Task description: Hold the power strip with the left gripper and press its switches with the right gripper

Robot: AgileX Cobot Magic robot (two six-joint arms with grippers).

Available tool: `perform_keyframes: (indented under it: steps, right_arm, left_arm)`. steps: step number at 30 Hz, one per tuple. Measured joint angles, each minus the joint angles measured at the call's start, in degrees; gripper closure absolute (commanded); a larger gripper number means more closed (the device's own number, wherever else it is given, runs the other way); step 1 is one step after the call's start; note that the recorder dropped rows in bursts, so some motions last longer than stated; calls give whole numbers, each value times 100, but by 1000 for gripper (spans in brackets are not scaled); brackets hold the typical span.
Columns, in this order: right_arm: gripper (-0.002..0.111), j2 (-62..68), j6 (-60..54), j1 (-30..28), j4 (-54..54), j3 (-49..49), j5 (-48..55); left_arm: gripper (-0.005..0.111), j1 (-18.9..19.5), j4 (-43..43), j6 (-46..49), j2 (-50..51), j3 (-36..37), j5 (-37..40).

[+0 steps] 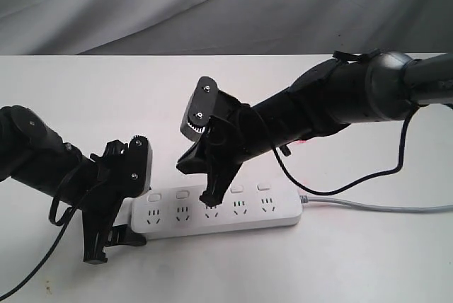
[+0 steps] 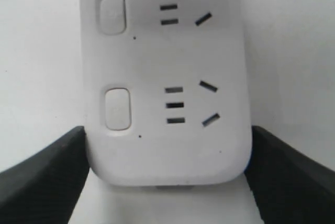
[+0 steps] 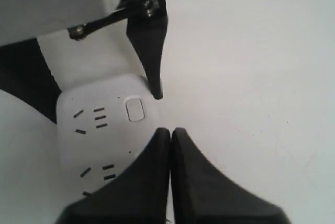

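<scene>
The white power strip [image 1: 219, 212] lies flat on the table, its grey cord [image 1: 368, 207] running off to the right. My left gripper [image 1: 119, 226] grips the strip's left end; in the left wrist view its black fingers [image 2: 47, 177] press both sides of the rounded end [image 2: 167, 145], next to the last two switches [image 2: 117, 109]. My right gripper [image 1: 210, 198] is shut, with its tip down over the middle switch, which it hides. Whether it touches, I cannot tell. The right wrist view shows the shut right gripper [image 3: 171, 132] above the strip [image 3: 94, 130], just past the end switch [image 3: 135, 110].
The white table [image 1: 368, 267] carries only the strip. A loose black cable [image 1: 42, 260] hangs from the left arm toward the front edge. Another cable [image 1: 340, 186] loops under the right arm above the cord. Grey cloth [image 1: 226, 6] hangs behind.
</scene>
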Motion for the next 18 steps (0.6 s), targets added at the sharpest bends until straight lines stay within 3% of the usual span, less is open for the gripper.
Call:
perform_keyframes:
  steps: [7,18]
  right_arm:
    - [108,76,146,-467,-88,13,455]
    - [108,463,136,-479,-205,108,674]
  left_arm:
    - [52,0,0,0,0,0,0]
    - [52,0,0,0,0,0,0]
